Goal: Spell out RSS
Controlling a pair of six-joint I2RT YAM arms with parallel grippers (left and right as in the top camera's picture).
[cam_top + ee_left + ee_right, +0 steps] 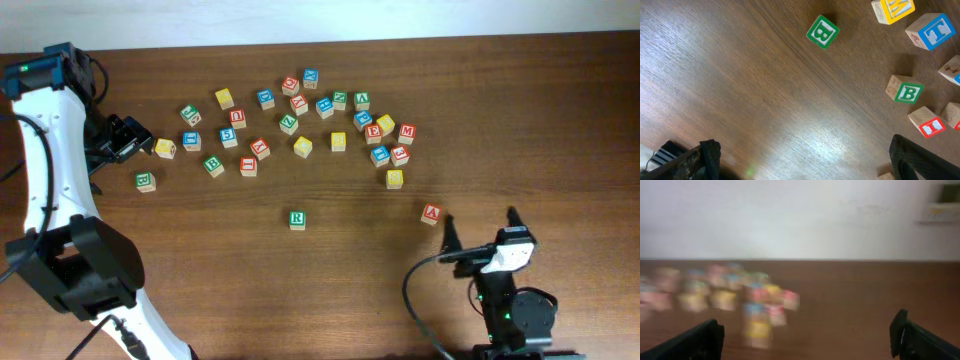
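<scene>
Two sets of fingers spread wide, holding nothing: left gripper (805,156) points down near a yellow block (165,148); right gripper (480,226) aims level across the table (300,300).

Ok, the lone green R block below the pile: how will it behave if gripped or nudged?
The R block looks like a rigid wooden cube, so it should keep its shape in a pinch. Its flat faces suggest it would slide on the table, not roll. Probably light; standing alone, an off-centre push may just twist it.
</scene>
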